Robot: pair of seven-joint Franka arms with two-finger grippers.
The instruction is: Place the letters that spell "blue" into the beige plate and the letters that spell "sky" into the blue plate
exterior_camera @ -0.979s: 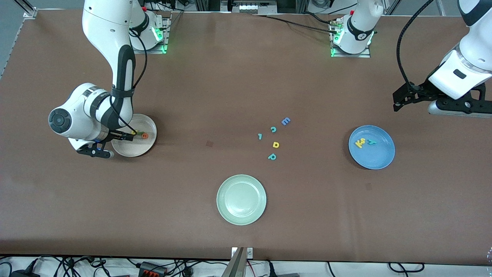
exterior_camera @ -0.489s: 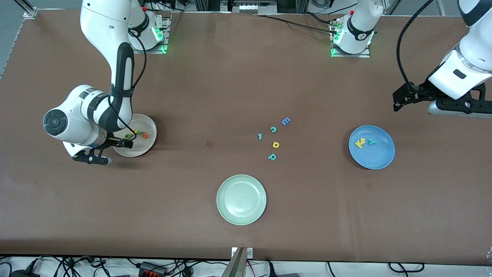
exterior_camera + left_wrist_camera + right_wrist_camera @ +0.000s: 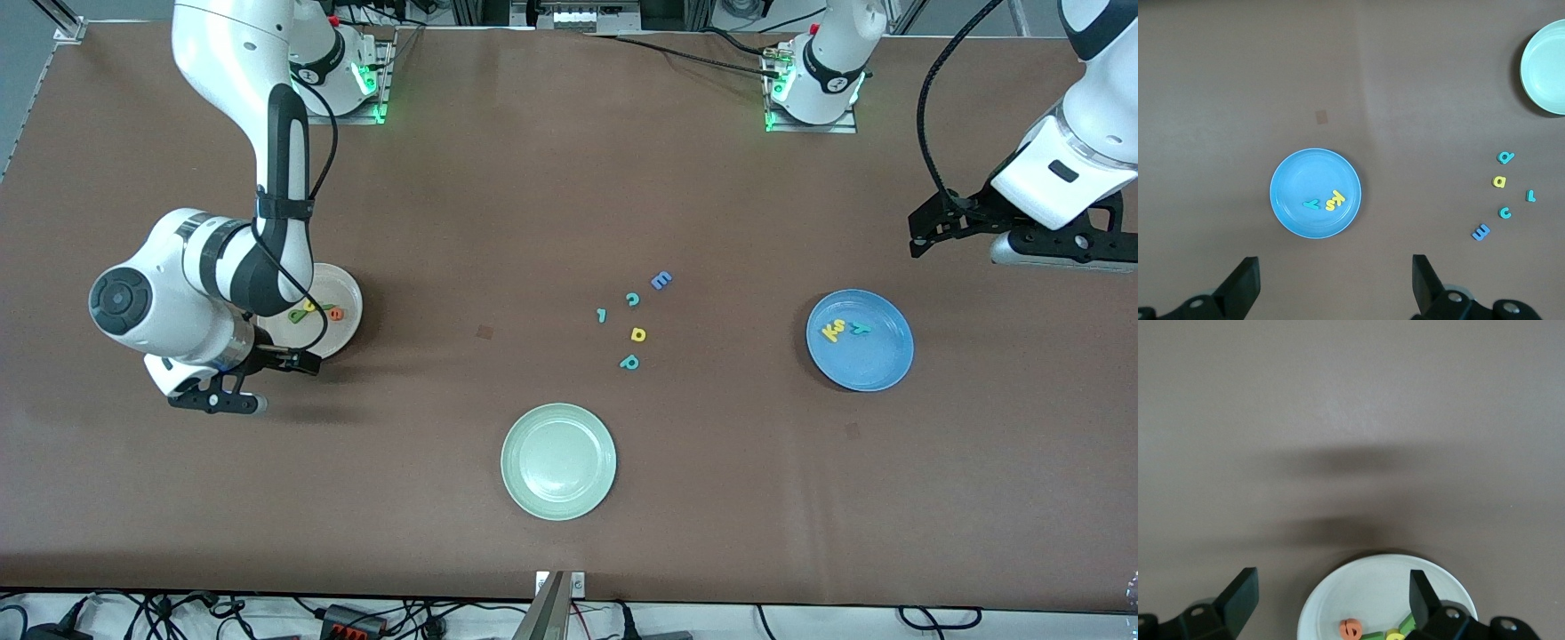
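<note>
The beige plate [image 3: 345, 295] holds the olive b [image 3: 298, 316], yellow u [image 3: 309, 305], green l [image 3: 324, 309] and orange e [image 3: 336, 314]. The plate [image 3: 1385, 587] and the e [image 3: 1351, 629] also show in the right wrist view. My right gripper [image 3: 286, 384] [image 3: 1331, 600] hangs open and empty over that plate's rim. The blue plate [image 3: 871, 364] [image 3: 1298, 177] holds the yellow k and s [image 3: 833, 331] [image 3: 1335, 199] and the teal y [image 3: 860, 328] [image 3: 1311, 204]. My left gripper [image 3: 960, 244] [image 3: 1335, 287] waits open and empty over the table beside the blue plate.
A pale green plate [image 3: 558, 484] [image 3: 1545, 73] lies nearest the front camera. Mid-table lie loose letters: blue m [image 3: 661, 280], teal c [image 3: 632, 299], a small teal piece [image 3: 602, 315], yellow d [image 3: 637, 334] and teal p [image 3: 629, 362].
My right gripper has drawn back from above the letters in the beige plate to its rim, toward the front camera. The letters stay in the plate. The left arm has not moved.
</note>
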